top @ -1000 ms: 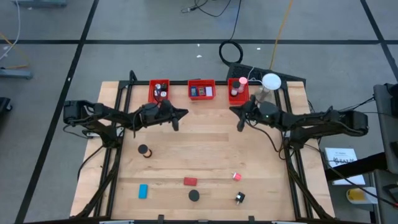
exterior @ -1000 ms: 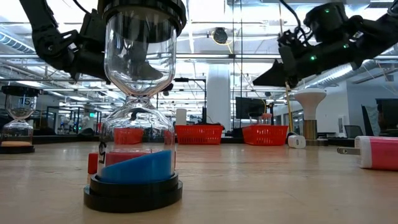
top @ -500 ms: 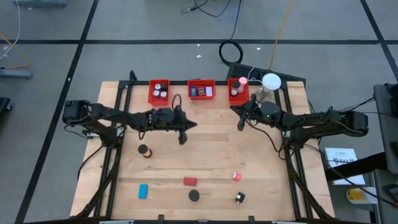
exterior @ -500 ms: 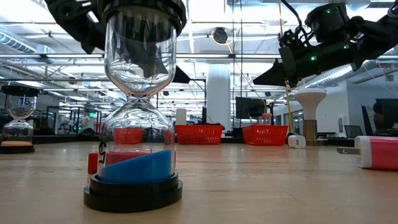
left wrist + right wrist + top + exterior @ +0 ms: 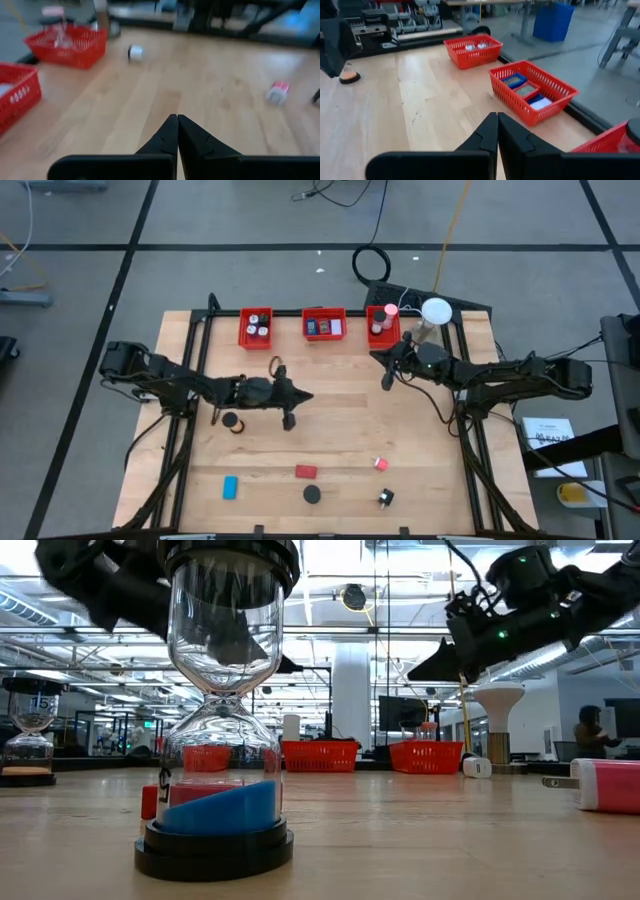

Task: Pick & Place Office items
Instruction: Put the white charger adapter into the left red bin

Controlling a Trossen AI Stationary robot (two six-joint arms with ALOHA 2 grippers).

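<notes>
1. Holding my left fingers (image 5: 289, 421) pressed together with nothing between them, I hung over the middle of the desk (image 5: 340, 430), which I judged to be a carrying posture between picks.
2. My right fingers (image 5: 386, 383) were likewise together and empty, waiting near the right-hand bin (image 5: 381, 326) (by the white lamp (image 5: 435, 311)).
3. The nearest office item, a black hourglass (image 5: 231, 422), lay just beside my left arm, behind the fingertips rather than under them.
4. The blue block (image 5: 230, 487), red block (image 5: 305, 472), black-capped hourglass (image 5: 312, 494), pink bit (image 5: 381, 464) and black clip (image 5: 386, 499) lay well apart from both fingers, along the near edge.
</notes>
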